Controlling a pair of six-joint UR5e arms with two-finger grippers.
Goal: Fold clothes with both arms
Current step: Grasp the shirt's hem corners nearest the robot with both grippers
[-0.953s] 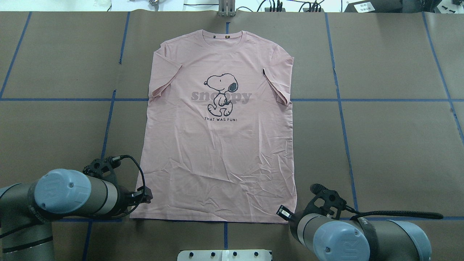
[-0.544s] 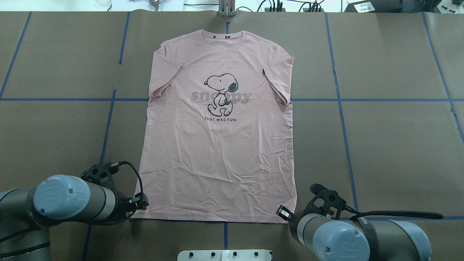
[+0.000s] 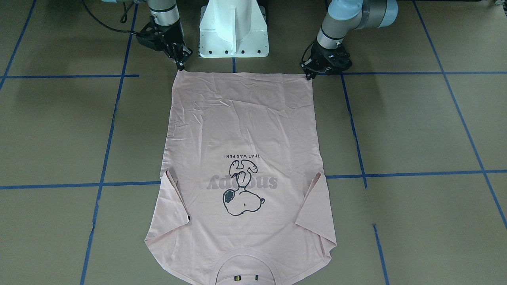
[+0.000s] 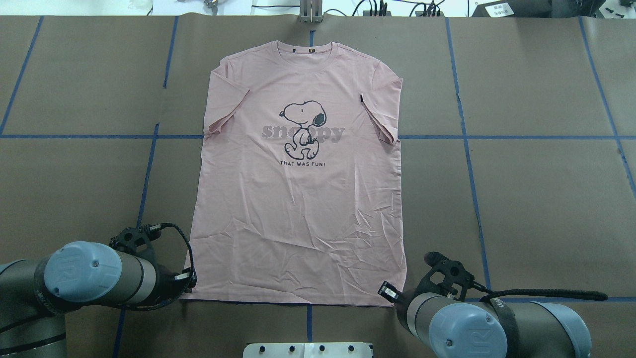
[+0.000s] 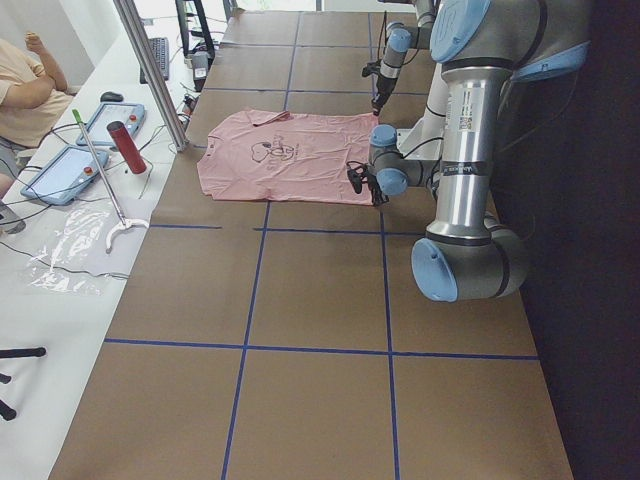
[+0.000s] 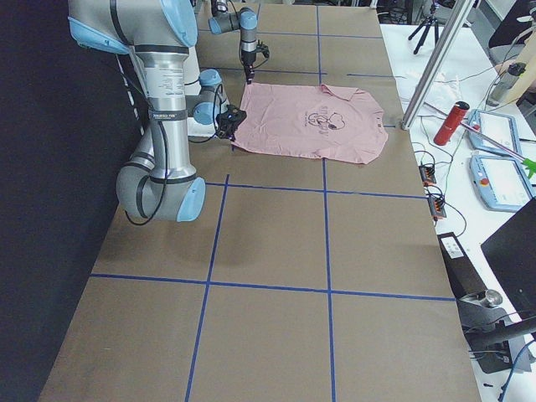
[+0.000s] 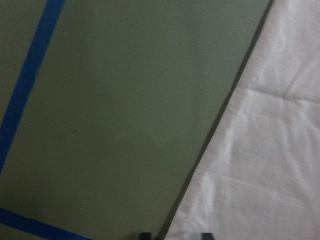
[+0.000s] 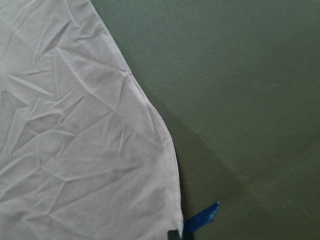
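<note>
The pale pink T-shirt [image 4: 303, 199] lies flat and face up on the brown table, dog print up, collar at the far side, hem toward me. My left gripper [image 3: 308, 76] stands at the hem's left corner. In the left wrist view [image 7: 175, 235] its two fingertips stand apart on either side of the shirt's edge, so it is open. My right gripper [image 3: 181, 66] is at the hem's right corner. In the right wrist view [image 8: 175, 235] its fingertips meet as one dark tip right on that corner of the cloth [image 8: 90, 150].
The white pedestal base [image 3: 233, 31] stands between the arms at the near edge. Blue tape lines [image 4: 146, 179] cross the table. A metal post [image 5: 150, 70], a red bottle [image 5: 127, 147] and tablets stand on the operators' side beyond the collar.
My left arm has drawn back toward the near edge and slightly outward, bringing its gripper down to the hem's left corner. The right arm and the shirt have not moved.
</note>
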